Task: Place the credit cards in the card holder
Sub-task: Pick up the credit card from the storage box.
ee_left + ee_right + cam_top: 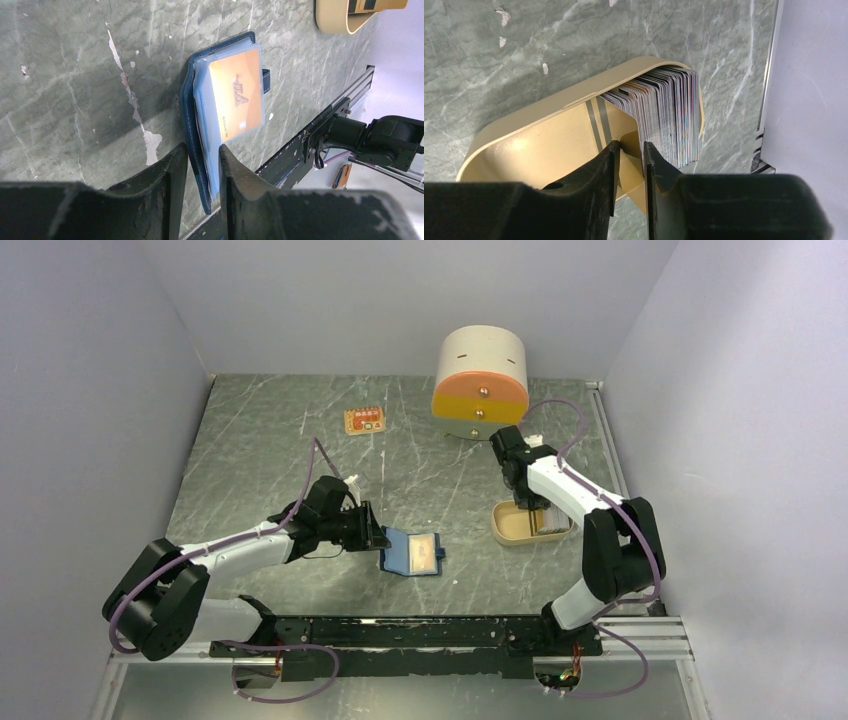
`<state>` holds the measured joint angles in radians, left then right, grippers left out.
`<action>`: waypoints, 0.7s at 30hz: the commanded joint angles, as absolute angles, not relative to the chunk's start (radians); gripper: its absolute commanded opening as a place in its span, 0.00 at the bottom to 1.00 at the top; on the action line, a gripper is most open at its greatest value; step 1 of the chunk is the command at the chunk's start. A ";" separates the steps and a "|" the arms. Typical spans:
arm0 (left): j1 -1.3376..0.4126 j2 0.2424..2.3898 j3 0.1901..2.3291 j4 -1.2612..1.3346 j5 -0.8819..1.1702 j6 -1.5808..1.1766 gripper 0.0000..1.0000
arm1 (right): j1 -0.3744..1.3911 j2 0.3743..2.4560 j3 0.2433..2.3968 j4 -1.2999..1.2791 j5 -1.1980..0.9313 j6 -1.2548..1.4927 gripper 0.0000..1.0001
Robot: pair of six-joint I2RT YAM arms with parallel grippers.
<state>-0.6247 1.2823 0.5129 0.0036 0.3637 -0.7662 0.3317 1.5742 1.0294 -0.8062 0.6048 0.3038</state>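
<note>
**Progress:** early stage. One sleeved card sits in a clear pocket of the card holder. The card stack is not yet moved.

**Card holder:** lies open on the table, about 6 o'clock of centre. Navy cover, clear pockets. What the other pockets hold cannot be told.

**Left gripper**: clamped on the holder's cover edge, pinning it open.

**Tray**: tan, oval, at 4 o'clock. Holds many cards standing on edge, packed toward one end.

**Right gripper**: down in the tray, jaws narrowed about the stack's nearest card. Whether it has a firm hold cannot be told.

**Also present:** drawer unit at 1 o'clock; orange tag at 11 o'clock.
</note>
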 commanded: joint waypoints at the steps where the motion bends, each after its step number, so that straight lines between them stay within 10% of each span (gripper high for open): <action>1: -0.620 1.270 0.508 0.039 0.377 -0.767 0.34 | 0.319 1.540 1.058 -0.814 0.606 0.288 0.25; 21: -0.620 1.289 0.523 0.008 0.358 -0.774 0.22 | 0.357 1.405 1.081 -0.847 0.317 0.318 0.00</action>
<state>-0.6243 1.2823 0.5129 0.0101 0.3634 -0.7727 0.3443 1.4788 1.0531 -0.8207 0.4110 0.3027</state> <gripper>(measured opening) 0.254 0.011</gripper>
